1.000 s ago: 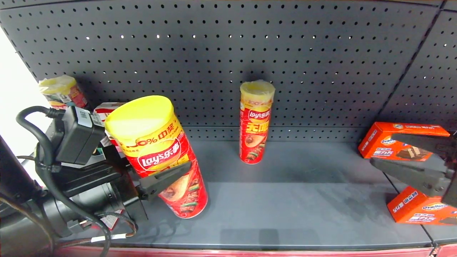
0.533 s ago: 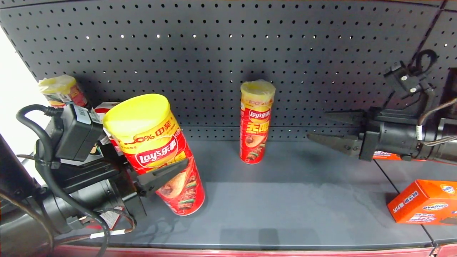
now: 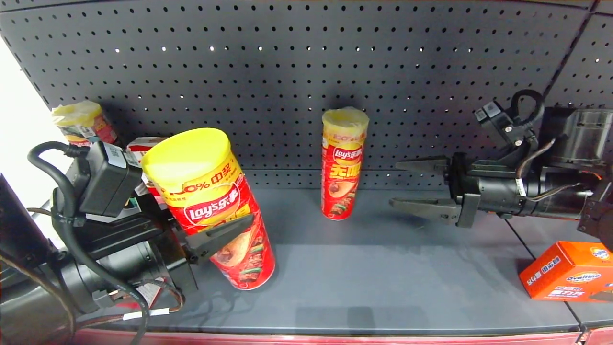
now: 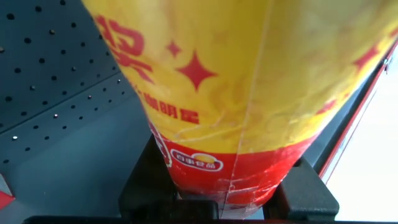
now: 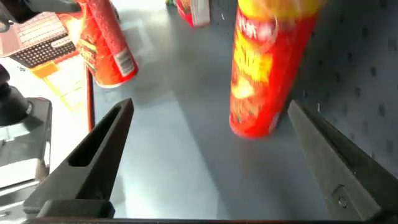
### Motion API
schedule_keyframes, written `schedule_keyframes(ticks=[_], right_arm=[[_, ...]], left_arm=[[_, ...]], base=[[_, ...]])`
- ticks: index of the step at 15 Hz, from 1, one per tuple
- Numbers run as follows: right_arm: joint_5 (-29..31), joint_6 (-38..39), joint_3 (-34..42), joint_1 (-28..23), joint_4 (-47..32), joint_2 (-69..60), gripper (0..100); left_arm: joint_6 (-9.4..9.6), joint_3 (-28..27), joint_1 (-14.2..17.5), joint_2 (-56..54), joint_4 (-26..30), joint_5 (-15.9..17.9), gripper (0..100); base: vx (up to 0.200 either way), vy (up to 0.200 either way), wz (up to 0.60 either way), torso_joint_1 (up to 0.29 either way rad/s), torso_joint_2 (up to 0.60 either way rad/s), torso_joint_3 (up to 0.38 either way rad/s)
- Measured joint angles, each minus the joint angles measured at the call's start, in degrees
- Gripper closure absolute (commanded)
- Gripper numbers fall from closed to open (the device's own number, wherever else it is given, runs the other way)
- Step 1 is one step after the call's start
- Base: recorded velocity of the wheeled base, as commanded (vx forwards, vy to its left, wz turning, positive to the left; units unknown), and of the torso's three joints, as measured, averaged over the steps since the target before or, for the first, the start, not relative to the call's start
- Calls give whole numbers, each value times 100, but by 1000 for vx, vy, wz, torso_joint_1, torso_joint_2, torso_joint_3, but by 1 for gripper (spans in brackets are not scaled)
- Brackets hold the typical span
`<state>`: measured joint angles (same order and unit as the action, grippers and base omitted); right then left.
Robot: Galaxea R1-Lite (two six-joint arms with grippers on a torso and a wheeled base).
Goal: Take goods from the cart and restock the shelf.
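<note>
A red chips can with a yellow lid (image 3: 210, 206) leans tilted at the shelf's front left, its base low over the shelf (image 3: 383, 278). My left gripper (image 3: 225, 227) is shut on its middle; the can's yellow band (image 4: 249, 93) is seen close up between the jaws in the left wrist view. A second chips can (image 3: 344, 163) stands upright at the back near the pegboard. My right gripper (image 3: 395, 185) hangs open just right of that can, pointing at it. The right wrist view has that can (image 5: 264, 68) beyond the open right gripper (image 5: 210, 107) and the held can (image 5: 106, 50) farther off.
An orange box (image 3: 567, 270) lies at the front right of the shelf. Another can (image 3: 84, 122) and a red-and-white box (image 3: 143, 143) sit at the far left back. The pegboard wall (image 3: 287, 72) closes the back. The shelf's front middle is bare.
My right arm has swung in from the right edge and moved left toward the upright can, gripper still open. The left gripper and its can have barely shifted.
</note>
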<state>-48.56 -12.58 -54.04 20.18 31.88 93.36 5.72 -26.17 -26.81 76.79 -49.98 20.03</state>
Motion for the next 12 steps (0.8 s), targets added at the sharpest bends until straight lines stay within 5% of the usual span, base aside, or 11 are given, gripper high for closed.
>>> schedule_keyframes(ticks=[12], right_arm=[[-484,-241,-1481,44,307,1558,0]], left_arm=[[-22,-137,18,140,0,0,100]], base=[[0,0,0,0,0,0]])
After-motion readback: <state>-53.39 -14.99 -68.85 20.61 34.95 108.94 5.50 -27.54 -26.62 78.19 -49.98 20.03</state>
